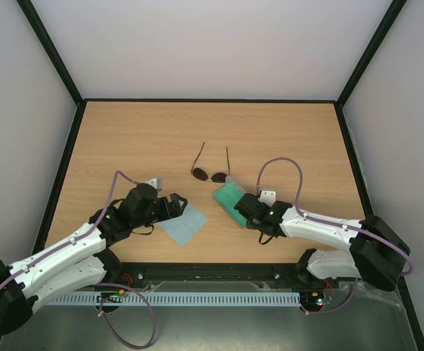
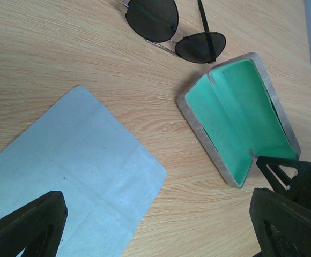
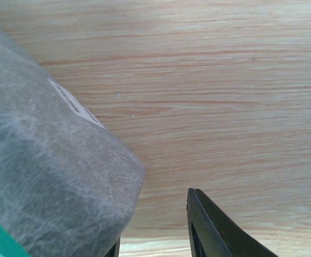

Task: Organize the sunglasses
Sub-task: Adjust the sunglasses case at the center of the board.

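Sunglasses (image 2: 166, 29) sharpest from left wrist

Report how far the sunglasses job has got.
Done: the case lies open, green lining up. In hand: the right gripper sits at its near end; the left gripper hovers open over the cloth. Remaining: the sunglasses lie unfolded beside the case, not inside.

Wood-grain table (image 1: 146, 139); felt-like grey case (image 2: 236, 120); glossy-lensed sunglasses (image 2: 174, 29); matt cloth (image 2: 75, 171).

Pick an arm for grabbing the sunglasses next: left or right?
Left, likely. The left gripper is open above the cloth, with the sunglasses ahead in its wrist view; the right gripper is at the open case.
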### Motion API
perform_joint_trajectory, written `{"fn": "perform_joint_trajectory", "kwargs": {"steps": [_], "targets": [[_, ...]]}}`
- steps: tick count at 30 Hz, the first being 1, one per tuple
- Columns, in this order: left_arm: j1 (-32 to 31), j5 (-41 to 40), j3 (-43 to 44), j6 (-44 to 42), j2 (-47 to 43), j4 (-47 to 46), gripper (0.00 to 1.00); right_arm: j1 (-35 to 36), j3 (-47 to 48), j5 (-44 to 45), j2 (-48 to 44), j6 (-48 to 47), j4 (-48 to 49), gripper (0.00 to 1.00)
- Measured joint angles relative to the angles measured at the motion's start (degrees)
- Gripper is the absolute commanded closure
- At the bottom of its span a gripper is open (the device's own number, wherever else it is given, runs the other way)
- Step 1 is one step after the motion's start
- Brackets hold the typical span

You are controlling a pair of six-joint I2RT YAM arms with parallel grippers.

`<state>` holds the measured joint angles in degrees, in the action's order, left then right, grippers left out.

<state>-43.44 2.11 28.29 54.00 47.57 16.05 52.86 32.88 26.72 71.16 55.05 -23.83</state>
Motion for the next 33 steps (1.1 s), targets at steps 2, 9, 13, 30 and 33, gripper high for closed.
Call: {"fn": "perform_joint_trajectory", "kwargs": {"steps": [2, 9, 13, 30, 33], "targets": [[0.00, 0.00, 0.00, 0.00, 0.09, 0.00, 0.04, -0.76, 0.00, 0.83, 0.04, -0.35, 0.00, 0.65], [0.00, 0.00, 0.00, 0.00, -0.02, 0.02, 0.04, -2.27, 0.07, 3.78, 0.85, -0.61, -0.07, 0.64], [0.00, 0.00, 0.02, 0.00, -0.59, 0.02, 0.04, -4.66, 0.46, 5.38, 1.60, -1.51, -0.02, 0.63], [0.00, -0.15, 0.00, 0.00, -2.19, 0.33, 0.00, -12.20, 6.16, 10.05, 8.48, -9.20, 5.18, 0.63], [0.00, -0.28, 0.02, 0.00, -2.43, 0.94, 0.01, -12.92, 6.16, 9.99, 8.68, -10.08, 5.95, 0.61]]}}
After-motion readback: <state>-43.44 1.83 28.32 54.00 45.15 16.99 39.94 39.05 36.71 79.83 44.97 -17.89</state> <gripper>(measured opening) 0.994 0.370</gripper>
